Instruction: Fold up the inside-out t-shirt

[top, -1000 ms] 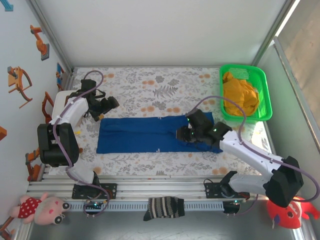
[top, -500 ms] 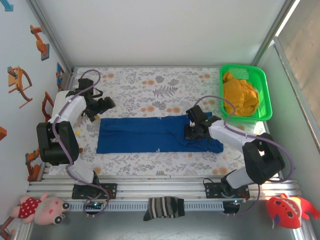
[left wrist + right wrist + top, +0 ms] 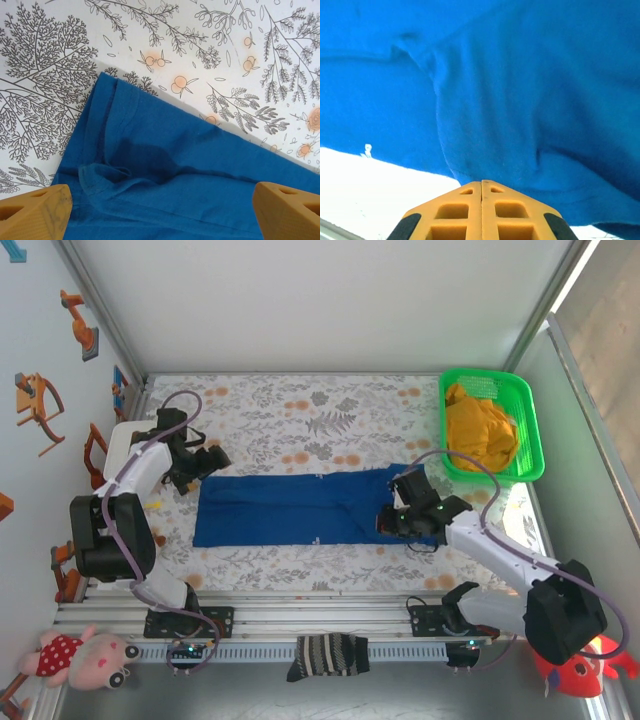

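The inside-out t-shirt (image 3: 290, 508) lies as a long royal-blue strip across the flowered table, with a tiny white mark on its near edge. My right gripper (image 3: 388, 522) is at the strip's right end. In the right wrist view its fingertips (image 3: 481, 182) are pressed together on a hem edge of the blue cloth (image 3: 520, 75). My left gripper (image 3: 205, 462) hovers at the far left corner of the shirt. Its yellow fingers stand wide apart (image 3: 160, 212) over the t-shirt's folded sleeve hem (image 3: 200, 170), holding nothing.
A green basket (image 3: 533, 440) at the far right holds a mustard-yellow garment (image 3: 480, 430). A dark striped sock (image 3: 328, 655) lies on the front rail. Plush toys sit at the near left (image 3: 85, 658) and near right (image 3: 580, 660) corners. Walls enclose the table.
My right gripper has closed and shifted toward the near side at the shirt's right end. My left gripper has drifted slightly toward the shirt's left corner, still open.
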Motion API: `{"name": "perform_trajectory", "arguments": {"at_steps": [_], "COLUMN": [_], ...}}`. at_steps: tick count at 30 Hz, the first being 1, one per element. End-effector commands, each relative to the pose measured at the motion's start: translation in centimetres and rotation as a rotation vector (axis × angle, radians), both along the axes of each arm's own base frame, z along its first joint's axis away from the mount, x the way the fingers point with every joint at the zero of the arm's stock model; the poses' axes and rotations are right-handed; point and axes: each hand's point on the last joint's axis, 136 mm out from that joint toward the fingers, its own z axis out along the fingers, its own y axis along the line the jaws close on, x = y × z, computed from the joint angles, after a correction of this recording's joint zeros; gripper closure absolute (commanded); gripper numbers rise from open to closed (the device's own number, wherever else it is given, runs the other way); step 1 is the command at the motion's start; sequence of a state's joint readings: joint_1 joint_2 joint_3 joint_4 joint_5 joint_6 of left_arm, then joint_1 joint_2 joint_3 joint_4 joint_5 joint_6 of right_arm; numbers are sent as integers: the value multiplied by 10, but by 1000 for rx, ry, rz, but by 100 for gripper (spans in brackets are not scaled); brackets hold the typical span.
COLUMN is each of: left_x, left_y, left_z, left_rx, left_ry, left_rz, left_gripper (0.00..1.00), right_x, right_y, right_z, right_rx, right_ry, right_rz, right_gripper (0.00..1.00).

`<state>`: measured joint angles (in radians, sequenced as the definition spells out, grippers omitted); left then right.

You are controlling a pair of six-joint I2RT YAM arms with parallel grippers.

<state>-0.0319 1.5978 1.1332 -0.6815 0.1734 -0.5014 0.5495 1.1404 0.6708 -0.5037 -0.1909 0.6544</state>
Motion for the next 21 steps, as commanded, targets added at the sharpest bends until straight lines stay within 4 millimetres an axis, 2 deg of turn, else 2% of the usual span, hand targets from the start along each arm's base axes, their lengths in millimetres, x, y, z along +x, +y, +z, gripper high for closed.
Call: {"name": "perform_trajectory", "arguments": {"at_steps": [1,4,6,10,14,17,21], "left_x": [-2,-3,-3,-2,2,3,-1], "left_y": [4,4,3,3,1,0,1], "left_z": [13,14,15,16,18,19,21], "left_rx": [23,26,23,21,6,0,6], "left_ry": [-15,-16,-20,-23,-32,-34,-36], "left_rz": [-11,-14,-16,-20,-17,-16,-8], "left_gripper": [7,7,6,6,6,6,5], "right_x": [19,22,15,-13,-39,-33,-7], "right_y": [-30,-53,-59,-57,-58,-58,-37], "right_z": [6,-14,-30,-53,-65,-48,-11], "right_rx": [-122,-168,-176,-119,-64,-47,30], "right_ry": [-50,-20,18,117,173,115,30], "right_rz": [-88,-160,-181,-193,-225,-222,-164], "right_gripper": [100,100,100,100,100,100,100]}}
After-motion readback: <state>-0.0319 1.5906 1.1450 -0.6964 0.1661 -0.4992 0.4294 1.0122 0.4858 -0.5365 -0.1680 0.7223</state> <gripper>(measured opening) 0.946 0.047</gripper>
